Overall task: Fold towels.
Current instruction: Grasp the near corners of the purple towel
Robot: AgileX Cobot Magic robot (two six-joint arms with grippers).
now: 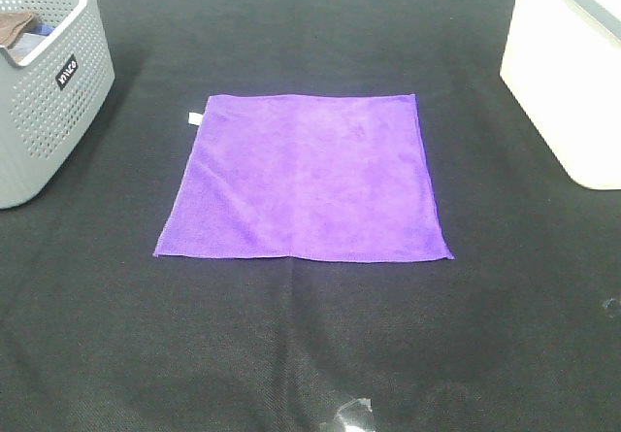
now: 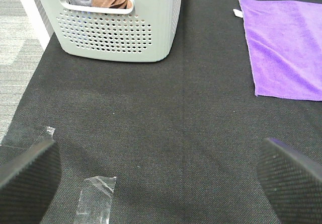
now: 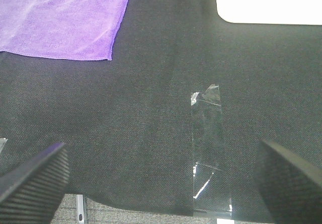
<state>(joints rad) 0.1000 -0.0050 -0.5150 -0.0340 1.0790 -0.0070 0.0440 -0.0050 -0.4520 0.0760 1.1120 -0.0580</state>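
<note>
Towel (image 1: 306, 178), purple, spread flat at middle of black bench (image 1: 291, 354). Grey basket (image 1: 44, 112) at far left, white box (image 1: 568, 73) at far right. Left tool (image 2: 160, 176) and right tool (image 3: 161, 178) both spread wide, grasping nothing, well apart from towel.

Basket (image 1: 44, 83) left, bin (image 1: 568, 73) right, open around towel (image 1: 306, 180)

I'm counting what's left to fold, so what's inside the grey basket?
In the grey basket, brown cloth and grey cloth show through the handle slot; the high view adds something blue. Its walls hide how many pieces lie below.
</note>
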